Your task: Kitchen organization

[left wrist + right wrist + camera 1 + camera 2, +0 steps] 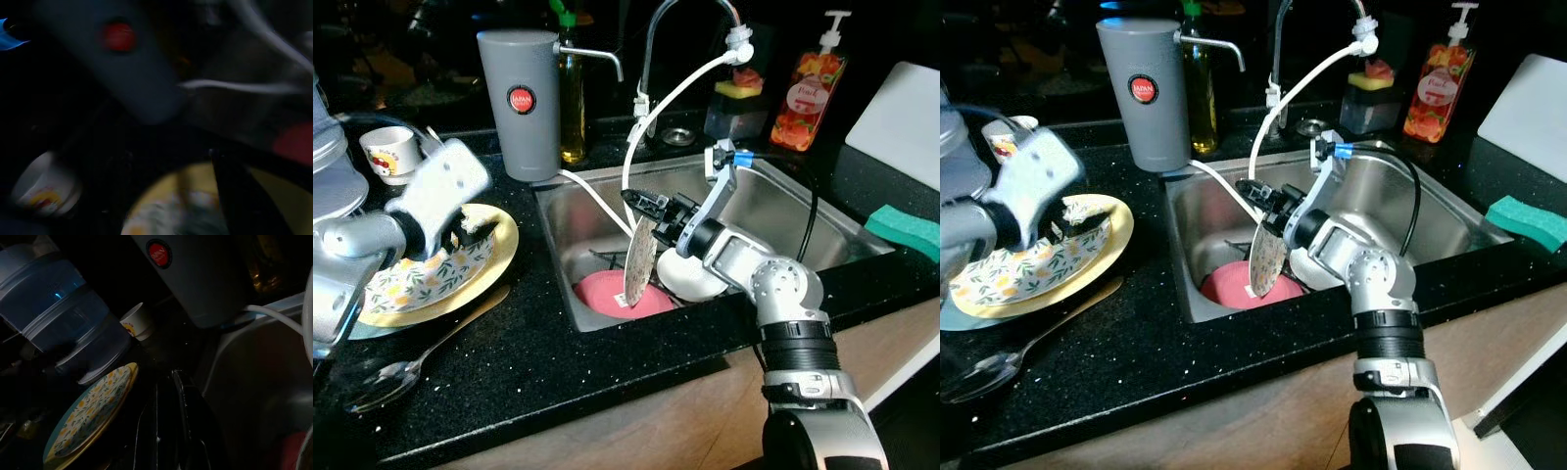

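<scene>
My right gripper (653, 208) is shut and empty above a small patterned plate (639, 259), which stands edge-on in the steel sink (803, 211). In the right wrist view that plate's thin edge (157, 426) shows in the lower right corner. Under it in the sink lie a pink dish (605, 295) and a white bowl (688, 280). My left gripper (470, 233) is low over a floral plate (421, 276) stacked on a yellow plate (494, 266) on the black counter, left of the sink.
A grey dispenser (519, 98), an oil bottle (573, 113) and a small cup (389, 152) stand behind the plates. A spoon (416, 360) lies near the counter's front edge. Faucet with white hose (675, 98), soap bottle (808, 93), green sponge (906, 230), white board (901, 113).
</scene>
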Available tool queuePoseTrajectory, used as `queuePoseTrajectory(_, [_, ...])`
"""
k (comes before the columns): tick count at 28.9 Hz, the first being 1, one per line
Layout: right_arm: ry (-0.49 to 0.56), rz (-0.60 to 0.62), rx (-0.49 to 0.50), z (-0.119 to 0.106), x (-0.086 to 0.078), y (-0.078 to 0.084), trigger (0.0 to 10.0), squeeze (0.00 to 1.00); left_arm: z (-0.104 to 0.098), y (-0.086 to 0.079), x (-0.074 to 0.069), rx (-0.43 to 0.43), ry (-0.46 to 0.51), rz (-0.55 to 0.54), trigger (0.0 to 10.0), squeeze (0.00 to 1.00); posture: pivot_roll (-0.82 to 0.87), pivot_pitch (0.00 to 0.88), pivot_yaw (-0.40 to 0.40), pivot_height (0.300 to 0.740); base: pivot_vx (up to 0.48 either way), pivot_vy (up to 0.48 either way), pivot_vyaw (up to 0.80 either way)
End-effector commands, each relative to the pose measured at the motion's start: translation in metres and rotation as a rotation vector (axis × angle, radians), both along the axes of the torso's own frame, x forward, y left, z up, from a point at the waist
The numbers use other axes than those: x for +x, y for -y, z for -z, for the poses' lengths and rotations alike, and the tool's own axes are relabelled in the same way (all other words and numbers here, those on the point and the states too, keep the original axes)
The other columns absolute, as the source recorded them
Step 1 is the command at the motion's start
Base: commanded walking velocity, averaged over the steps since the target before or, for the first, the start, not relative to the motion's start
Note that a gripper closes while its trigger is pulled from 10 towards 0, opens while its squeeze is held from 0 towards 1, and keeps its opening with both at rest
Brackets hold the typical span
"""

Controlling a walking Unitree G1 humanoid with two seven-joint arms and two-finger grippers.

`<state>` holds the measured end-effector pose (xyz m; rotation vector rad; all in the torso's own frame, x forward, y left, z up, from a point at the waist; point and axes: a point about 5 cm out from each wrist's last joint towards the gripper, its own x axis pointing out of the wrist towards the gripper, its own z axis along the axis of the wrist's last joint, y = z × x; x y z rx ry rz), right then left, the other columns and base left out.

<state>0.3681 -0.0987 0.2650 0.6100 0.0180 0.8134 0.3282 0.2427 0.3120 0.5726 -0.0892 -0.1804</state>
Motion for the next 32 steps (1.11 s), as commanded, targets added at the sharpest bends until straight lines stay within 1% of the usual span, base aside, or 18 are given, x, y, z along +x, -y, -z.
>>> queuePoseTrajectory(1, [0.001, -0.006, 0.003, -0.001, 0.000, -0.001, 10.0, 0.00, 0.005, -0.017, 0.002, -0.056, -0.007, -0.140, 10.0, 0.00, 0.08, 0.056, 0.002, 0.740, 0.000, 0.000, 0.00])
queuePoseTrajectory(3, [0.000, -0.010, 0.003, 0.000, -0.001, -0.002, 10.0, 0.00, 0.012, -0.028, 0.003, -0.091, -0.040, -0.247, 10.0, 0.02, 0.08, 0.052, 0.002, 0.740, 0.000, 0.000, 0.00])
queuePoseTrajectory(4, [-0.001, -0.013, 0.003, 0.001, -0.001, -0.003, 10.0, 0.00, 0.016, -0.038, 0.003, -0.159, -0.059, -0.334, 10.0, 0.11, 0.08, 0.050, 0.003, 0.740, 0.000, 0.000, 0.00])
queuePoseTrajectory(5, [-0.001, -0.013, 0.003, 0.001, -0.001, -0.003, 10.0, 0.00, 0.016, -0.038, 0.003, -0.159, -0.059, -0.334, 10.0, 0.11, 0.08, 0.050, 0.003, 0.740, 0.000, 0.000, 0.00])
queuePoseTrajectory(6, [-0.002, -0.016, 0.003, 0.001, -0.002, -0.004, 10.0, 0.00, 0.023, -0.048, 0.003, -0.185, -0.090, -0.433, 10.0, 0.15, 0.08, 0.050, 0.003, 0.740, 0.000, 0.000, 0.00])
queuePoseTrajectory(8, [-0.004, -0.023, 0.000, 0.002, -0.002, -0.006, 10.0, 0.00, 0.033, -0.063, 0.003, -0.250, -0.110, -0.572, 10.0, 0.07, 0.08, 0.050, 0.003, 0.740, 0.000, 0.000, 0.00])
queuePoseTrajectory(9, [-0.004, -0.023, 0.000, 0.002, -0.002, -0.006, 10.0, 0.00, 0.033, -0.063, 0.003, -0.250, -0.110, -0.572, 10.0, 0.07, 0.08, 0.050, 0.003, 0.740, 0.000, 0.000, 0.00])
queuePoseTrajectory(11, [-0.006, -0.033, -0.020, 0.005, -0.003, -0.011, 10.0, 0.00, 0.038, -0.070, 0.002, -0.316, -0.083, -0.549, 10.0, 0.02, 0.08, 0.050, 0.003, 0.740, 0.000, 0.000, 0.00])
queuePoseTrajectory(12, [-0.006, -0.040, -0.036, 0.007, -0.003, -0.014, 10.0, 0.00, 0.042, -0.073, 0.000, -0.384, -0.083, -0.528, 10.0, 0.95, 0.08, 0.050, 0.003, 0.740, 0.000, 0.000, 0.00])
queuePoseTrajectory(13, [-0.006, -0.040, -0.036, 0.007, -0.003, -0.014, 10.0, 0.00, 0.042, -0.073, 0.000, -0.384, -0.083, -0.528, 10.0, 0.95, 0.08, 0.050, 0.003, 0.740, 0.000, 0.000, 0.00])
queuePoseTrajectory(14, [-0.006, -0.046, -0.047, 0.008, -0.004, -0.016, 10.0, 0.00, 0.043, -0.073, -0.003, -0.436, -0.077, -0.513, 10.0, 1.00, 0.08, 0.055, -0.004, 0.740, 0.000, 0.000, 0.00])
queuePoseTrajectory(16, [-0.006, -0.046, -0.047, 0.008, -0.004, -0.016, 10.0, 0.00, 0.043, -0.073, -0.003, -0.436, -0.077, -0.513, 10.0, 1.00, 0.08, 0.055, -0.004, 0.740, 0.000, 0.000, 0.00])
queuePoseTrajectory(19, [-0.006, -0.058, -0.063, 0.011, -0.005, -0.020, 10.0, 0.00, 0.046, -0.074, -0.007, -0.482, -0.100, -0.523, 10.0, 1.00, 0.08, 0.058, -0.006, 0.740, 0.000, 0.000, 0.00])
queuePoseTrajectory(22, [0.001, -0.073, -0.094, 0.014, -0.006, -0.024, 10.0, 0.00, 0.055, -0.073, -0.013, -0.554, -0.190, -0.527, 10.0, 1.00, 0.08, 0.062, -0.012, 0.740, 0.000, 0.000, 0.00])
queuePoseTrajectory(28, [0.019, -0.089, -0.140, 0.016, -0.007, -0.026, 10.0, 0.00, 0.061, -0.074, -0.016, -0.580, -0.248, -0.547, 10.0, 1.00, 0.08, 0.064, -0.013, 0.740, 0.000, 0.000, 0.00])
queuePoseTrajectory(29, [0.031, -0.102, -0.166, 0.018, -0.008, -0.027, 10.0, 0.00, 0.064, -0.077, -0.017, -0.580, -0.260, -0.569, 10.0, 0.00, 0.08, 0.064, -0.013, 0.740, 0.000, 0.000, 0.00])
queuePoseTrajectory(31, [0.052, -0.126, -0.193, 0.020, -0.010, -0.028, 10.0, 0.00, 0.067, -0.081, -0.019, -0.575, -0.277, -0.589, 10.0, 0.00, 0.08, 0.064, -0.013, 0.740, 0.000, 0.000, 0.00])
queuePoseTrajectory(32, [0.093, -0.157, -0.227, 0.020, -0.014, -0.029, 10.0, 0.00, 0.070, -0.085, -0.021, -0.542, -0.291, -0.610, 10.0, 0.00, 0.08, 0.064, -0.013, 0.740, 0.000, 0.000, 0.00])
